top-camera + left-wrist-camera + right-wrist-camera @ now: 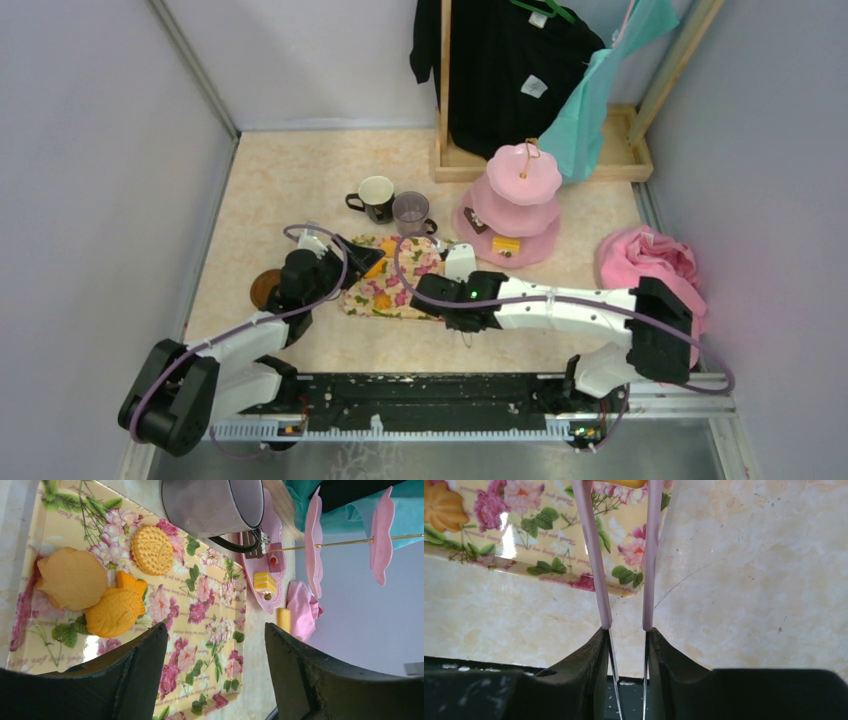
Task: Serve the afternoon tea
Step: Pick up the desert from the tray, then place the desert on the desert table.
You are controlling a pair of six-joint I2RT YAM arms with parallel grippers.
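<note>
Over the tray's (484, 555) near corner, my right claw (626, 635) is part-closed on pink tongs (594, 555) pinching a yellow snack (621, 482). My left claw (215, 645) hangs open and empty above other snacks (115, 612). Risk: a slackened squeeze could drop the snack short of the stand (520, 200).

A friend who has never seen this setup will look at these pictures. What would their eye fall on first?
The pink three-tier stand at the back right stands out most. Next comes the flower-patterned tray mid-table, carrying orange and yellow snacks. The right gripper is shut on pink tongs that reach over the tray's edge.
</note>
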